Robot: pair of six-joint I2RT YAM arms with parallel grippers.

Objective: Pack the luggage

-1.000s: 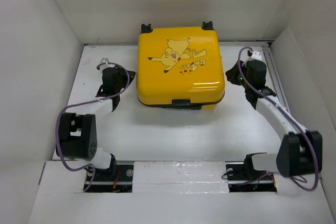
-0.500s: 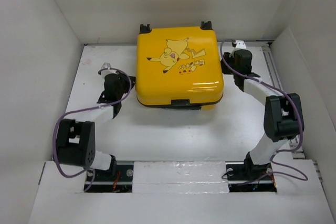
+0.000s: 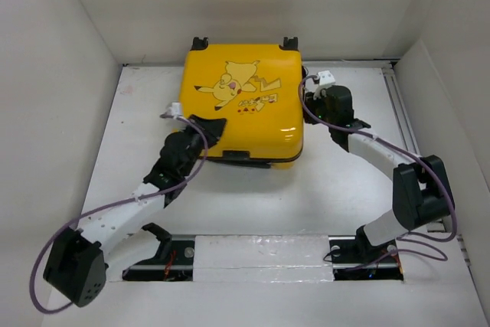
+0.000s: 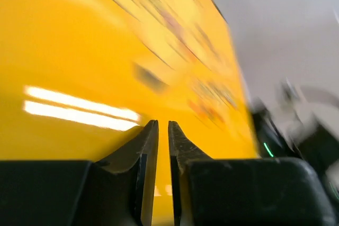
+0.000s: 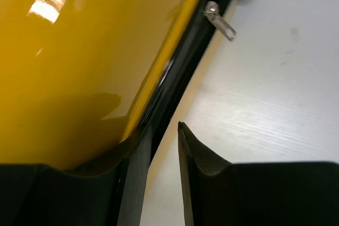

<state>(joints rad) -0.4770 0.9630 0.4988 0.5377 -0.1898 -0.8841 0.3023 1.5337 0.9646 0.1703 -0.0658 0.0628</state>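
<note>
luggage [image 3: 241, 97]: closed; far middle of tabletop [image 3: 253, 197] | left gripper [image 4: 163, 123]: almost shut, empty; near-left corner | right gripper [image 5: 161, 126]: small gap, empty; by zipper band [image 5: 192, 41] | risk: smooth shell; fingers may slip; luggage may spin

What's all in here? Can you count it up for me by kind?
Yellow suitcase: 1
Robot arms: 2, the left arm and the right arm
Suitcase wheels in view: 2, the far left wheel and the far right wheel
Total: 5
</note>
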